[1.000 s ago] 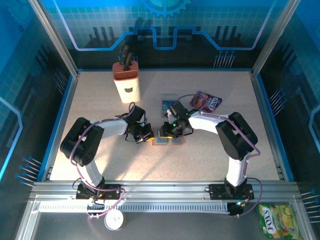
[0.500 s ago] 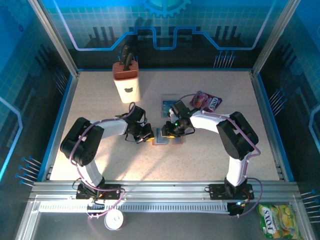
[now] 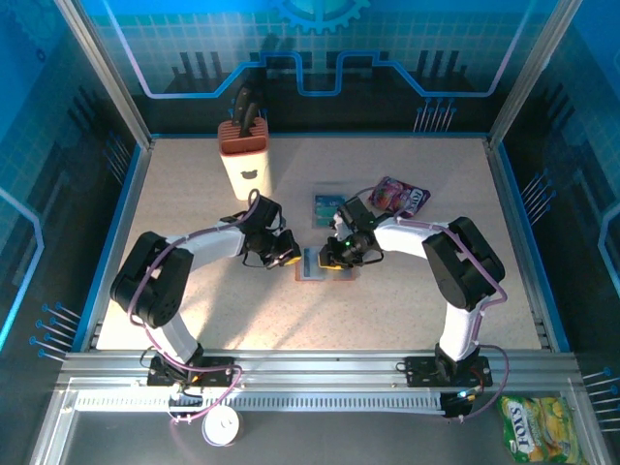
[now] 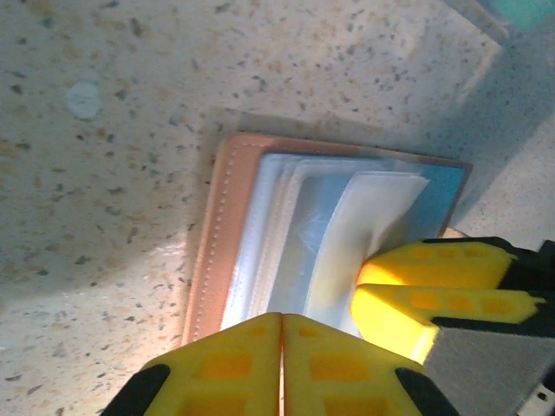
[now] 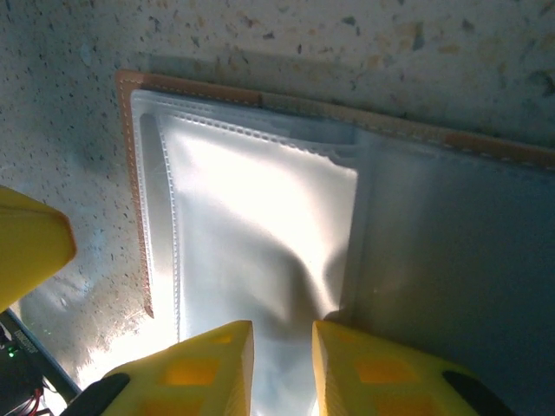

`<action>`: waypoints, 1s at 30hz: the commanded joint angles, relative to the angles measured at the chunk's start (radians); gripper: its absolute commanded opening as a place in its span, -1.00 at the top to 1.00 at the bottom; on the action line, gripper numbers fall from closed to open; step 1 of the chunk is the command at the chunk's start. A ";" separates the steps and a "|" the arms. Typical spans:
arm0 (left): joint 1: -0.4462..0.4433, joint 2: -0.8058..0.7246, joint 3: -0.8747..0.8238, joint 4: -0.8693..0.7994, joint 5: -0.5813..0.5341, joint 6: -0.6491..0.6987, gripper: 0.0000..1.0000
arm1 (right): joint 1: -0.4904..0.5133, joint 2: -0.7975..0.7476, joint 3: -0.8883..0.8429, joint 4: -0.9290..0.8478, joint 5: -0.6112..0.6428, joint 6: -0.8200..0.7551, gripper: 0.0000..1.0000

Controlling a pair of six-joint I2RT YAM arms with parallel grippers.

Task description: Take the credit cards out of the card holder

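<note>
Tan leather with a stitched rim frames the card holder (image 4: 227, 260), which lies open and flat on the table (image 3: 194, 194) between the two arms, its clear plastic sleeves fanned upward. The left tool (image 4: 282, 322) has its fingers pressed together at the holder's left edge. It grips nothing and hovers without pinning the holder down. The right tool (image 5: 282, 329) hangs over the sleeves (image 5: 251, 225) with a narrow gap between its fingers. The glossy film runs into that gap, but whether it is pinched cannot be told.

The sleeves look soft, slick and crumpled, so they would likely buckle or lift the light holder rather than give up their contents. A blue card can be seen inside. A card would probably be thin, stiff and smooth, best taken by an exposed short edge at the pocket mouth and drawn straight out along the sleeve while the leather rim is held down. Blue and teal cards lie in a clear tray just beyond the holder, near a purple snack packet (image 3: 399, 197).
</note>
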 commanded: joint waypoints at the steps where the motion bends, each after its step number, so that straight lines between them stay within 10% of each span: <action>1: -0.010 -0.009 0.016 0.033 0.054 -0.039 0.78 | -0.016 -0.026 -0.031 0.025 -0.034 0.006 0.49; 30: -0.057 0.100 0.006 0.150 0.079 -0.111 0.53 | -0.056 -0.025 -0.109 0.144 -0.119 0.065 0.51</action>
